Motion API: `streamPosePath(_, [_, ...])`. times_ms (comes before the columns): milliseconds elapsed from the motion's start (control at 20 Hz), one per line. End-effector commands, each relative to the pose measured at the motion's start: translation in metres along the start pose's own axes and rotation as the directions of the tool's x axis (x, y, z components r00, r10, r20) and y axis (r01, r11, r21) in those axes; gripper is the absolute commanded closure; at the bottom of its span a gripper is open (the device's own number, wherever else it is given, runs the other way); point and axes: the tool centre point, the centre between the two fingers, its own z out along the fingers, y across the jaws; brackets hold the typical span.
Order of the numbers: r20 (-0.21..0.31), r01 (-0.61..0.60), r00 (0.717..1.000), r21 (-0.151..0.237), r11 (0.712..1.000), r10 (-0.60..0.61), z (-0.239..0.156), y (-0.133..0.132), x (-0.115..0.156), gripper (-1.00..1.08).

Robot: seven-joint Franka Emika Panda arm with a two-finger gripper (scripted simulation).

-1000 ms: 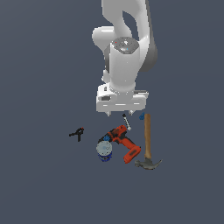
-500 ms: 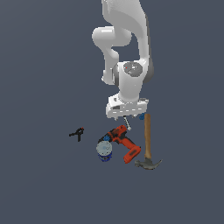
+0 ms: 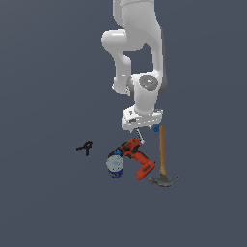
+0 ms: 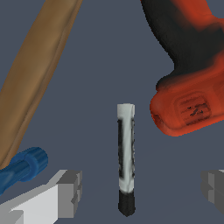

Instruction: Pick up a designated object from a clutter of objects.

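Note:
The designated whitish-grey rod (image 4: pixel 125 148) with dark specks and a dark end lies on the floor between the hammer handle (image 4: pixel 35 74) and the red-and-black drill (image 4: pixel 188 87). My gripper (image 4: pixel 142 190) is open, and the rod's dark end lies between the two grey fingertips (image 4: pixel 70 192) without touching them. In the exterior view the gripper (image 3: pixel 141 129) hangs low over the clutter, and the rod (image 3: pixel 140 136) shows just under it. The tiny blue piece (image 4: pixel 22 168) lies beside the hammer handle.
The drill (image 3: pixel 134 157), the blue-and-white can (image 3: pixel 115 165) and the hammer (image 3: pixel 163 152) lie close together under the arm. The small black clamp (image 3: pixel 85 146) lies apart on the exterior view's left. The blue piece (image 3: pixel 155 128) sits by the hand.
The arm has come down and shifted towards the exterior view's right, bringing the hand low over the rod. The objects have not moved.

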Motion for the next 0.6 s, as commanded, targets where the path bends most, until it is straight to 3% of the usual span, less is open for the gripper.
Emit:
streamPosePath(0, [0.0, 0.008, 1.0, 0.001, 1.0, -0.008, 0.005, -0.003, -0.004, -0.92])
streamPosePath(550, [0.001, 0.01, 1.0, 0.002, 1.0, -0.01, 0.018, -0.004, -0.005, -0.92])
